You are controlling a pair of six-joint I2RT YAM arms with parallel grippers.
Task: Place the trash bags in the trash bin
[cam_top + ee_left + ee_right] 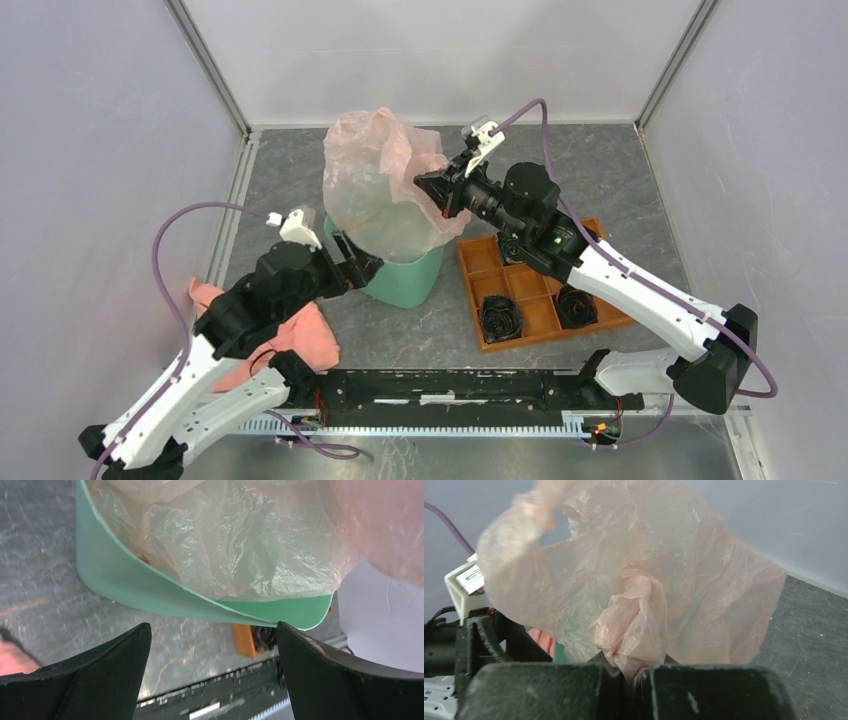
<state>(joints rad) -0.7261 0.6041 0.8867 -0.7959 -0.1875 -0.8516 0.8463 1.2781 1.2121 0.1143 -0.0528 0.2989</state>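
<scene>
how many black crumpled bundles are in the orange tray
2. One black bundle sits at the near-left corner of the orange tray, the other further right in it. The right arm covers part, so more may be hidden.

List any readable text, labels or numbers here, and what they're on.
None readable.
The white block on the left arm's wrist carries what looks like a small label, too blurred to read.
No print shows on the trash bag, bin or orange tray.
</scene>
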